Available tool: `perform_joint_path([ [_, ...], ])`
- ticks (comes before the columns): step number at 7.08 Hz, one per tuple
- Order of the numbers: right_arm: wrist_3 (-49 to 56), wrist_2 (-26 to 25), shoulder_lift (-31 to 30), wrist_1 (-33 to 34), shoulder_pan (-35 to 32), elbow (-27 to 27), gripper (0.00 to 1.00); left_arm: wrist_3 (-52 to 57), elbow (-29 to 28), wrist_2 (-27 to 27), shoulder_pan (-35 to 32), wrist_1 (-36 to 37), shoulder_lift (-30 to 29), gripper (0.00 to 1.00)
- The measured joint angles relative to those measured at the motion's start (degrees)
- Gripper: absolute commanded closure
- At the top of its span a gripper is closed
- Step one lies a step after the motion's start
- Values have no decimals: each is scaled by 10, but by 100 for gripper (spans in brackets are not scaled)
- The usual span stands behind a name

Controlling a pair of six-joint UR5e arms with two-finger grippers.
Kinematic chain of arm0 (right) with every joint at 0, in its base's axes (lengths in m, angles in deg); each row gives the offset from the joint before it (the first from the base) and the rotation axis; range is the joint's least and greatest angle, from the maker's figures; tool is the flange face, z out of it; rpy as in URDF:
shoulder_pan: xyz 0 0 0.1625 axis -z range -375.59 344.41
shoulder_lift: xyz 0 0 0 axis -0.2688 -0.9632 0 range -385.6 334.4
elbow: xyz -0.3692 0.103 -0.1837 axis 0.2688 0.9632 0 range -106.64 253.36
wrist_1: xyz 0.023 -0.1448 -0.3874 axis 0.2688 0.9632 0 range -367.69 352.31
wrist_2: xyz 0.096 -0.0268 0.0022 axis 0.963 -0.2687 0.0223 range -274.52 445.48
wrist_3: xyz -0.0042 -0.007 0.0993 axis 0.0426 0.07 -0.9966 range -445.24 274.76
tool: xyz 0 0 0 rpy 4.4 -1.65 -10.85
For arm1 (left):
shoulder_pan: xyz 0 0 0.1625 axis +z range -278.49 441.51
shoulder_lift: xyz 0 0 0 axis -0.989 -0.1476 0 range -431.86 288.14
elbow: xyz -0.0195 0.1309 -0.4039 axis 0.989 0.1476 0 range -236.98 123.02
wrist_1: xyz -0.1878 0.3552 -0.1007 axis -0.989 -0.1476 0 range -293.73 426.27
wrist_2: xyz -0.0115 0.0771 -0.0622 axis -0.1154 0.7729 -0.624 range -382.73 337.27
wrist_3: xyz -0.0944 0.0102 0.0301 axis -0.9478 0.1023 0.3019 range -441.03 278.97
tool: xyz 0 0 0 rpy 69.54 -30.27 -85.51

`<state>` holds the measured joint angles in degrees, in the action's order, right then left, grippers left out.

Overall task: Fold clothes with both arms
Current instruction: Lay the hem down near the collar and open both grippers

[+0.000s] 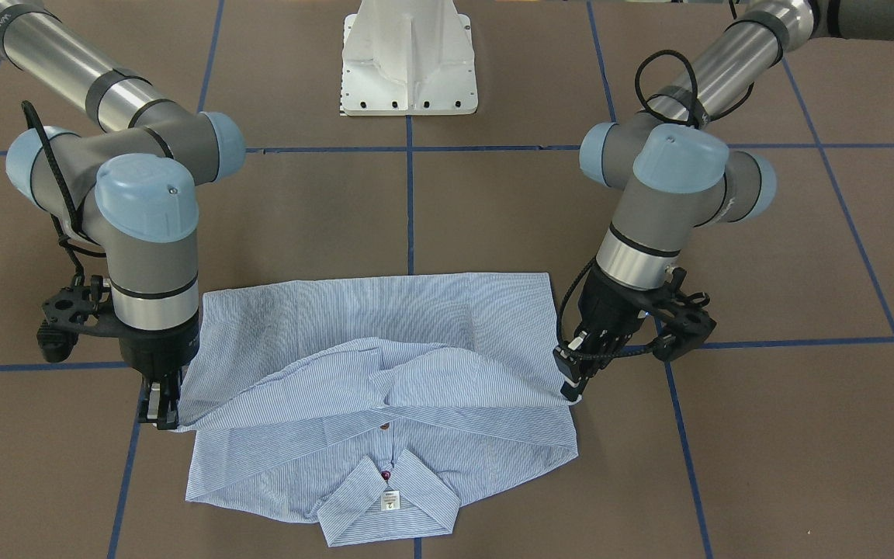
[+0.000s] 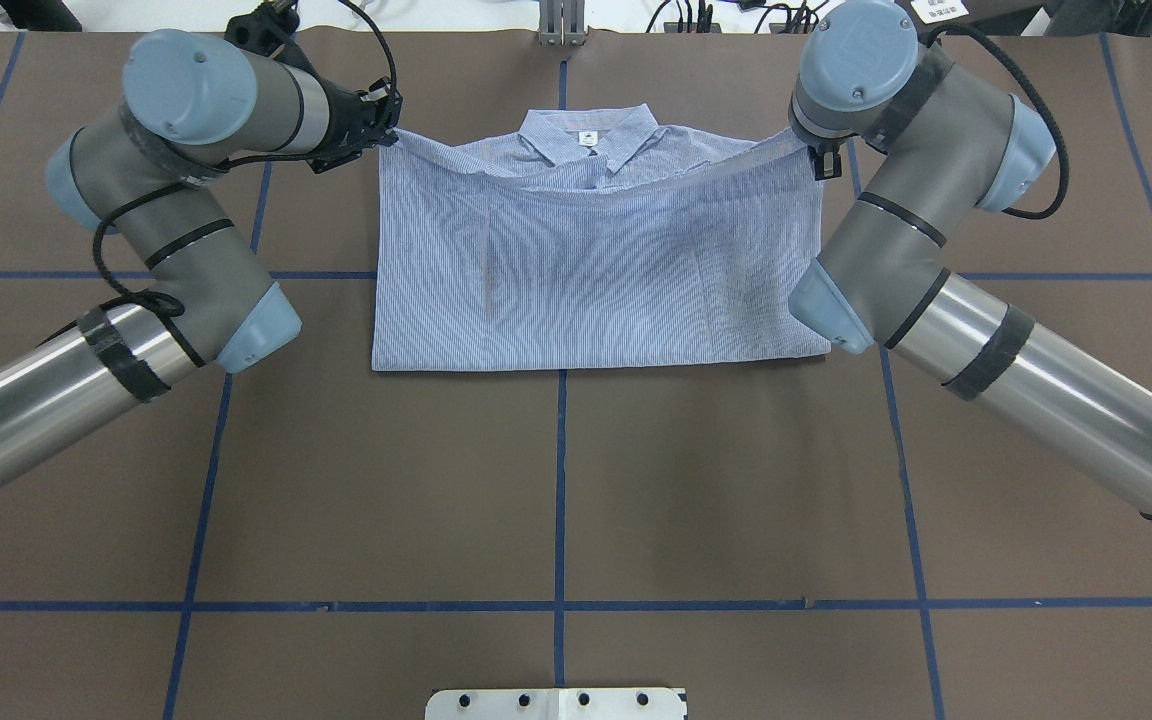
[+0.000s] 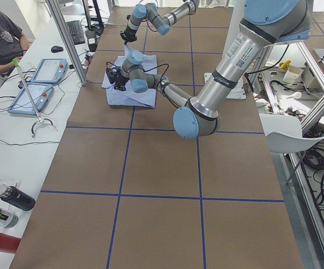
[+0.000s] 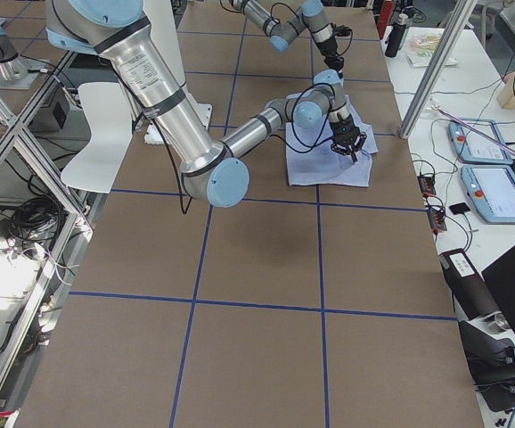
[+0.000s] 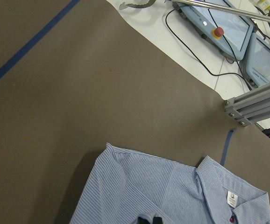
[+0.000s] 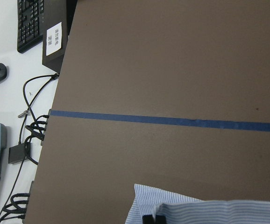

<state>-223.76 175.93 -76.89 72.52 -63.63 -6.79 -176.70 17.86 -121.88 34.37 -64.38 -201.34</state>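
While the left gripper (image 1: 573, 387) and right gripper (image 1: 160, 411) each pinch a corner of the shirt (image 1: 385, 326), raised over its body on the table (image 1: 493, 202), the sagging middle may bunch. If either corner slips or one side leads, the fold lands skewed.

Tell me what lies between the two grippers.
In the front-facing view, only the shirt: its lifted edge hangs from the left gripper to the right gripper, sagging in the middle.

One striped shirt (image 1: 385, 326), two robot arms (image 1: 144, 233) (image 1: 668, 194), two hands (image 1: 161, 407) (image 1: 575, 380), one white base (image 1: 408, 70)
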Motion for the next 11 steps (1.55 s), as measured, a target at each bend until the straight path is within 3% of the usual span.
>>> perform_joint_path([
  [1,1,0,9,-25,5,37,100,0,-60,13,1,-33,-26,100],
  [3,3,3,15,-64,18,72,100,14,-123,21,2,-54,-49,100],
  [4,6,5,19,-72,21,81,100,21,-139,22,2,-56,-50,88],
  [5,8,6,26,-75,23,95,80,36,-153,23,3,-56,-49,47],
  [6,10,6,34,-76,24,106,39,57,-160,27,3,-57,-49,6],
  [7,16,5,38,-77,19,110,30,86,-163,37,1,-56,-48,0],
  [9,31,9,46,-77,0,113,34,133,-161,45,-10,-56,-47,0],
  [11,35,32,31,-75,-4,87,34,143,-94,33,-16,-50,-13,0],
])
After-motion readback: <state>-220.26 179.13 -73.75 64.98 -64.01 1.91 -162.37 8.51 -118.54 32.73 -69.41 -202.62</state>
